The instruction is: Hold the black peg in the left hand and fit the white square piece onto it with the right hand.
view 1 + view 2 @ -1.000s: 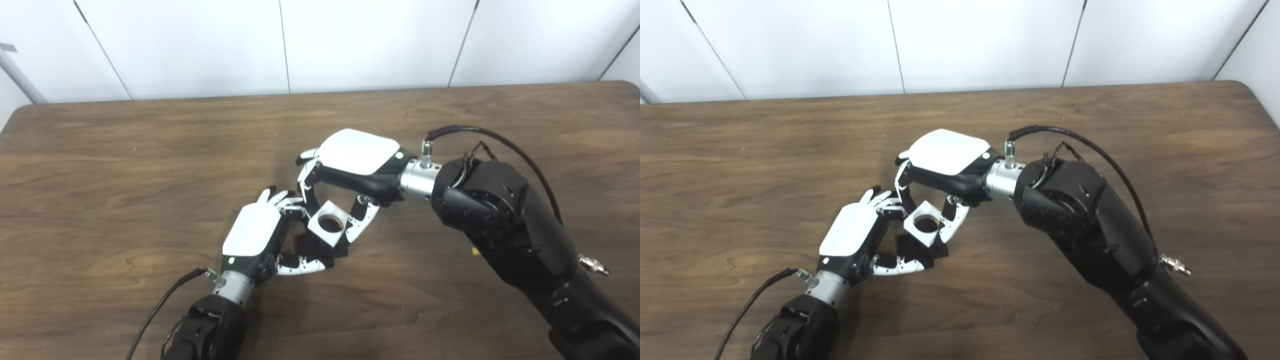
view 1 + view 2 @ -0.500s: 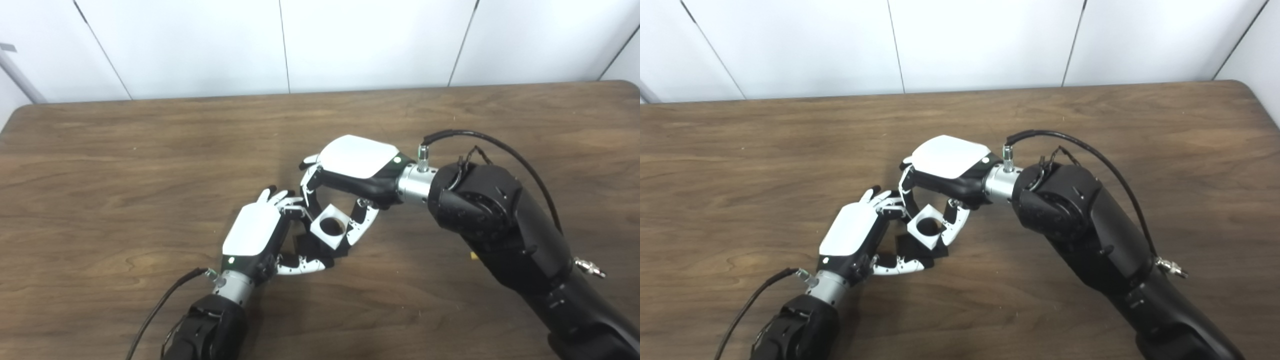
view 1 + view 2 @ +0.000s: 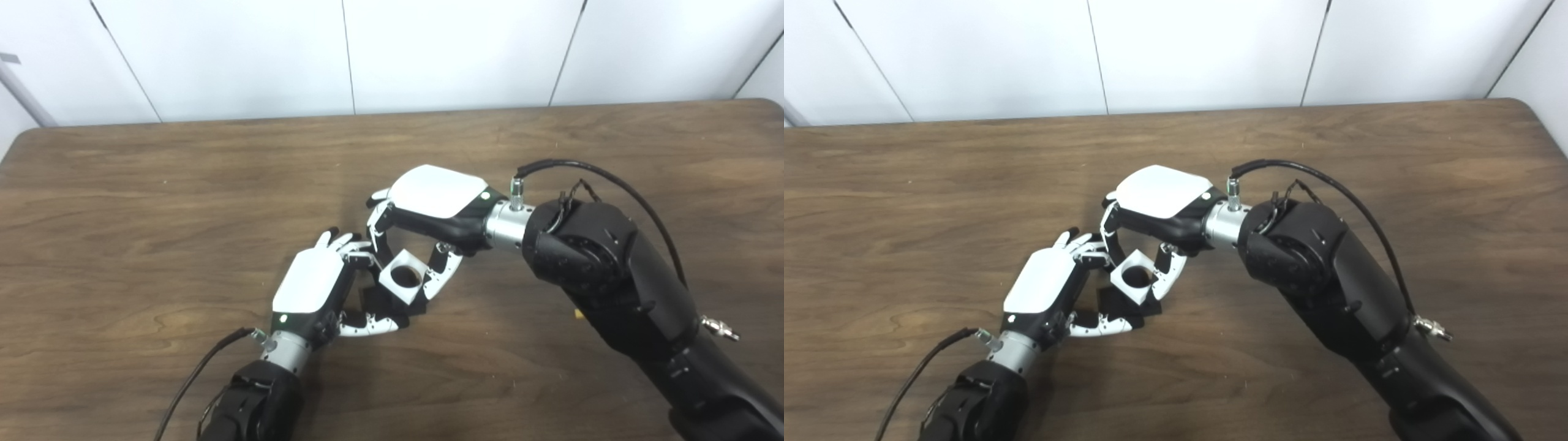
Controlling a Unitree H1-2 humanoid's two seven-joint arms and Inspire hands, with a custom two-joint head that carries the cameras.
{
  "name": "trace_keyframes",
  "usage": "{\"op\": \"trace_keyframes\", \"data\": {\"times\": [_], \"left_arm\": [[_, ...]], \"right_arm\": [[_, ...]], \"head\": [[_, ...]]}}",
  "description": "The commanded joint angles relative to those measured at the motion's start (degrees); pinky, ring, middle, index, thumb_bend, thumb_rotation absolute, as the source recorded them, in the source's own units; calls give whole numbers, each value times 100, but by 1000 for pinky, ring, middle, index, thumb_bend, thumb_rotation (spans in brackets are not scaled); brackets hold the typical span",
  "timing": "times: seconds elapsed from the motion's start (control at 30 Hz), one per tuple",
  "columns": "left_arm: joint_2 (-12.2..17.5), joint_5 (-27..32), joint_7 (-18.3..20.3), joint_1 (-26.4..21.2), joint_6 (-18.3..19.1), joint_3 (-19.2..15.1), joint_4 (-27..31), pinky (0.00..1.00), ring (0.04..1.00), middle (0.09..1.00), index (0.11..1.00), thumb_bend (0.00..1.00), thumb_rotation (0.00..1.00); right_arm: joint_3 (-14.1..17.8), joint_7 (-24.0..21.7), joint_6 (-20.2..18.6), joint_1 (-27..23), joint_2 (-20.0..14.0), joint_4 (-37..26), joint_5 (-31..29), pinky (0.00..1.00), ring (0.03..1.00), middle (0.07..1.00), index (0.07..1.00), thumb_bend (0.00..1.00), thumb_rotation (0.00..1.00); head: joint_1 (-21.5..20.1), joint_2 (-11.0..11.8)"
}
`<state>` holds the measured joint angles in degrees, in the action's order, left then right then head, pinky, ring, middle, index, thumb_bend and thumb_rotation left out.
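Where the left arm comes up from the bottom edge, a black cable (image 3: 196,380) trails beside its dark wrist. Just past that, the left hand (image 3: 312,285) rests low on the brown surface (image 3: 122,245) with its white back facing up. Its fingers (image 3: 367,324) are curled around the black peg (image 3: 380,300), gripping the dark block from both sides. Only a little of the peg shows, because the hand and the white piece cover most of it.

Right on top of the peg sits the white square piece (image 3: 402,277). It is tilted, and its round hole faces up. I cannot tell if the peg is inside the hole yet.

Just behind the peg, the right hand (image 3: 429,202) reaches in from the right side with its white back up. It arches over the piece, and its fingers (image 3: 442,272) bend down and pinch the white square from two sides.

The left eye view shows a tiny yellow speck (image 3: 578,314) on the surface, to the right of the peg beside the right arm. In the right eye view the arm hides that spot. The right eye view shows the rounded far corner of the surface, well off to the right of the peg.

Farthest back from the peg, white wall panels (image 3: 1200,55) stand behind the surface.
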<state>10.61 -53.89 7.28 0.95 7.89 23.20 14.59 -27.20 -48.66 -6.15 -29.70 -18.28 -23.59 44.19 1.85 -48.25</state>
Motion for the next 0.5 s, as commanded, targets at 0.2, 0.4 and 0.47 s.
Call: {"op": "trace_keyframes", "data": {"times": [0.2,0.4,0.47], "left_arm": [[89,-64,222,44,-14,92,-56,1000,906,803,487,520,51],[64,-97,233,30,8,111,-36,1000,907,801,487,521,51],[55,-102,241,21,20,111,-25,1000,904,800,487,521,51]], "right_arm": [[10,291,229,-130,63,86,56,832,897,751,485,523,134],[29,296,262,-112,41,159,48,838,900,754,485,523,134],[39,301,268,-102,33,175,41,845,901,755,485,522,134]], "head": [[-11,-1],[37,-5],[35,-9]]}}
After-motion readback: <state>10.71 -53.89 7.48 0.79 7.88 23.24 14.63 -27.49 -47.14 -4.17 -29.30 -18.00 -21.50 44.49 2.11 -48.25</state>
